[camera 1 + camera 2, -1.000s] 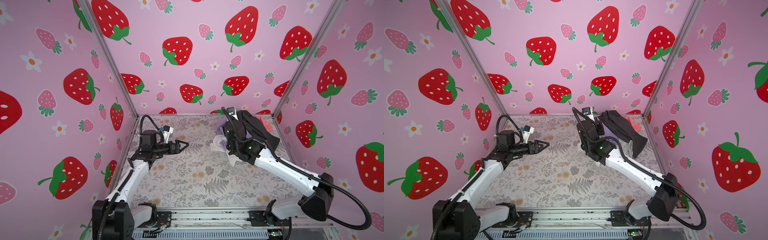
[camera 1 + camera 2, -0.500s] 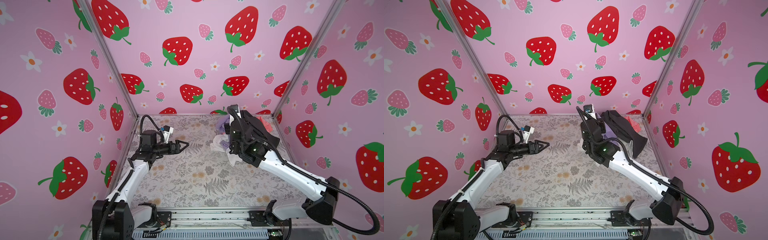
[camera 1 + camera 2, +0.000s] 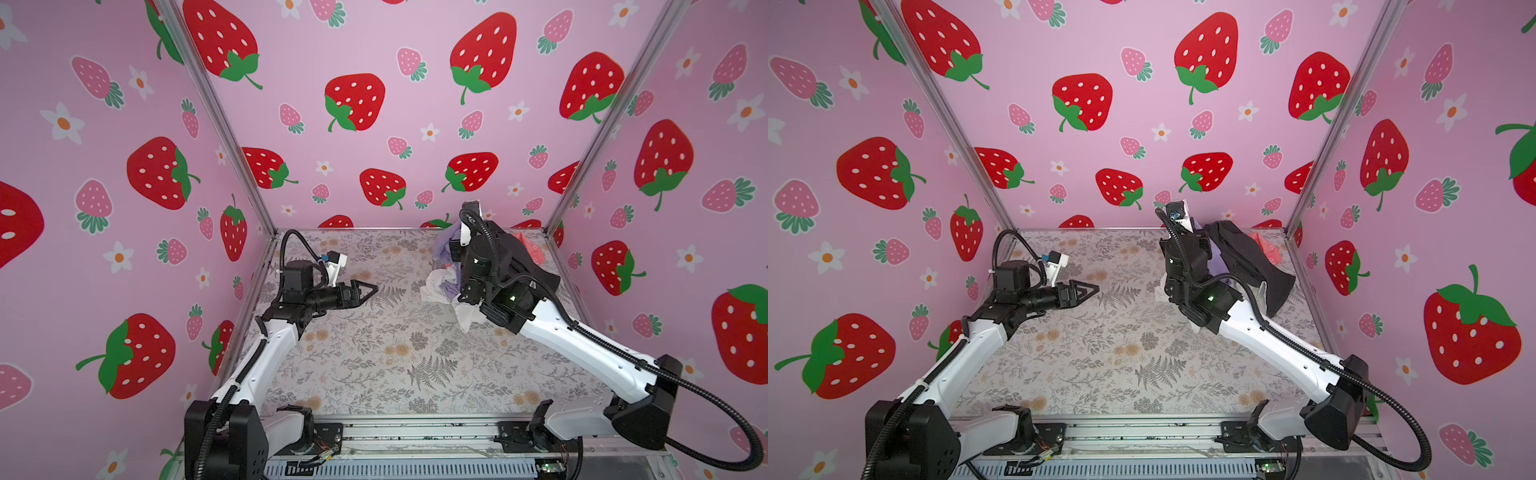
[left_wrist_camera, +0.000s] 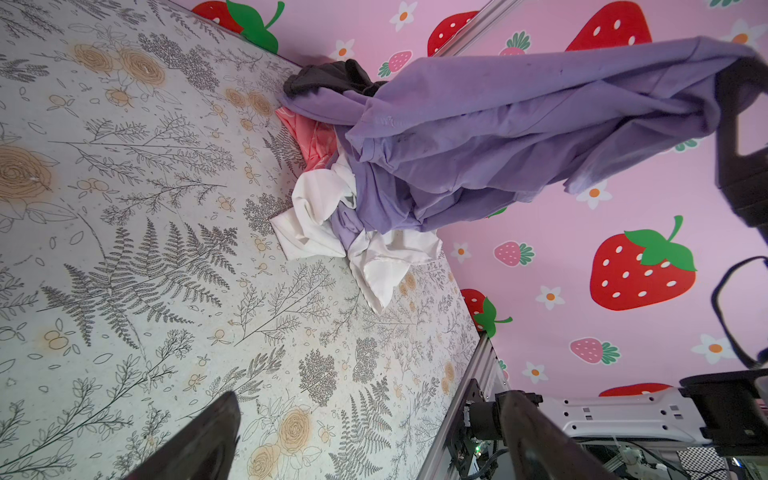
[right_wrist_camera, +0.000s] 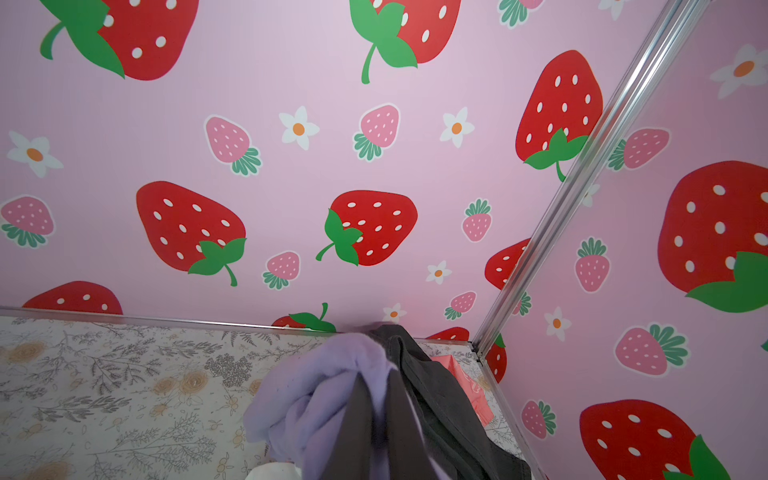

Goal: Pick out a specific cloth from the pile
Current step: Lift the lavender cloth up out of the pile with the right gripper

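Observation:
The cloth (image 4: 498,137) is plain lavender. It hangs stretched from the pile (image 3: 515,257) up to my right gripper (image 5: 376,395), which is shut on a bunched fold of it above the back right corner. Both top views show lavender fabric beside the right wrist (image 3: 445,243) (image 3: 1219,266). The pile holds a dark grey garment (image 3: 1246,253), white cloths (image 4: 316,216) and a coral-pink one (image 4: 307,137). My left gripper (image 4: 368,399) stands open and empty over the left of the mat (image 3: 370,289), far from the pile.
A floral mat (image 3: 374,357) covers the floor. Strawberry-print walls close the left, back and right sides, with a metal corner post (image 5: 582,178) close behind the pile. The rail with both arm bases (image 3: 415,432) runs along the front edge.
My right gripper has risen a little and shifted right, drawing the lavender cloth up out of the pile. The left arm has not moved.

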Action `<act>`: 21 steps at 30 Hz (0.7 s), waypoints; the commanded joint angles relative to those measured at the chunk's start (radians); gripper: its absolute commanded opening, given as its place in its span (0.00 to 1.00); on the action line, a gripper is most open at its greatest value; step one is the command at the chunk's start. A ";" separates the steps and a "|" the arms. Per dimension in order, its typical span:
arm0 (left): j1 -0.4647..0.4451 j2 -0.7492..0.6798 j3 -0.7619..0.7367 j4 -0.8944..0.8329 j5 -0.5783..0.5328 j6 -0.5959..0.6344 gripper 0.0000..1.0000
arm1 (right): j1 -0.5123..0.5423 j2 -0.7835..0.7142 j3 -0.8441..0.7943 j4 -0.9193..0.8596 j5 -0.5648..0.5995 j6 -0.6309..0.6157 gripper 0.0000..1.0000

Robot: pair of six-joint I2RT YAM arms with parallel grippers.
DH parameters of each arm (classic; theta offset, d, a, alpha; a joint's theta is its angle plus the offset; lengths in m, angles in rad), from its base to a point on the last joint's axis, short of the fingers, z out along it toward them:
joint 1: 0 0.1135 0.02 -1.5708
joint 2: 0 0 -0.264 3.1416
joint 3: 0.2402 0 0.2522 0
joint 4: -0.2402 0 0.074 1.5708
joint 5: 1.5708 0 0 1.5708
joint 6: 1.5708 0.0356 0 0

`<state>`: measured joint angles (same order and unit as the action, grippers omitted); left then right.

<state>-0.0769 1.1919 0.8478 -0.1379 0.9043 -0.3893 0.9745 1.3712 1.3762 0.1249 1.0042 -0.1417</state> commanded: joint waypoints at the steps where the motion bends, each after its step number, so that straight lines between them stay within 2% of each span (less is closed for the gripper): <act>1: -0.004 -0.007 0.021 -0.003 0.007 0.011 0.99 | 0.018 -0.035 0.060 0.109 -0.016 -0.034 0.00; 13: -0.006 -0.011 0.019 -0.004 0.007 0.013 0.99 | 0.030 -0.037 0.084 0.162 -0.023 -0.084 0.00; 21: -0.007 -0.014 0.017 -0.003 0.007 0.013 0.99 | 0.035 -0.037 0.126 0.193 -0.073 -0.088 0.00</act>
<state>-0.0776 1.1919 0.8478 -0.1379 0.9043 -0.3893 0.9955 1.3712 1.4441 0.2092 0.9672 -0.2138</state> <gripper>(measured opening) 0.993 0.070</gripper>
